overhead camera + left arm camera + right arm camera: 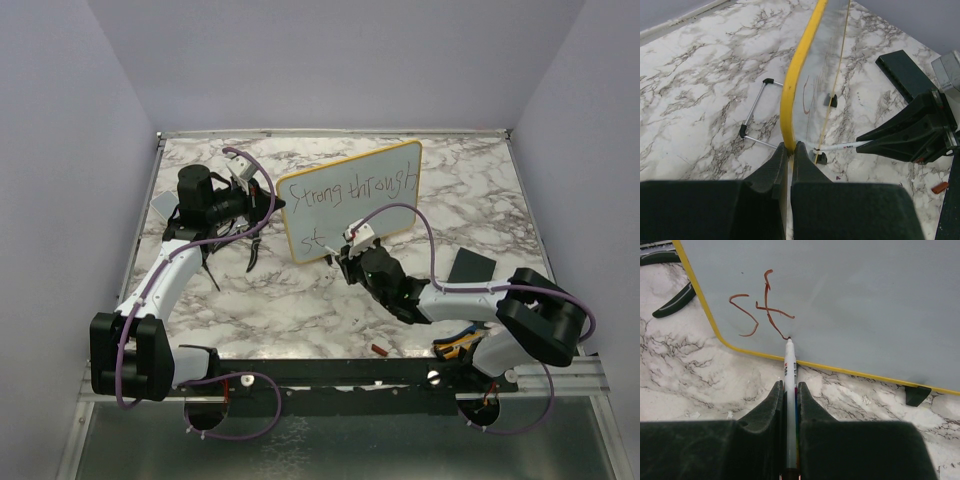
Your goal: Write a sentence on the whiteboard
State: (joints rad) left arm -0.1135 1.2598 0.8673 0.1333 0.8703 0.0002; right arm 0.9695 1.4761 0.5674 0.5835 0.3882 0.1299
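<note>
The whiteboard [350, 200] stands tilted on the marble table, with a yellow frame [796, 75]. Its top line of the sentence [345, 190] reads "Strong through". Below it are the letters "st" [762, 310]. My left gripper [791, 147] is shut on the board's left edge [281, 205]. My right gripper [788, 385] is shut on a white marker [789, 365], whose tip touches the board [865, 300] just right of the "t". From the left wrist view the right gripper [862, 138] and the marker [840, 146] show beyond the board.
A dark square slab [470, 267] lies right of the board. A small red cap [380, 350] lies near the front edge. A wire stand [752, 120] sits behind the board. Dark curved pieces [675, 300] lie left of it. Walls enclose the table.
</note>
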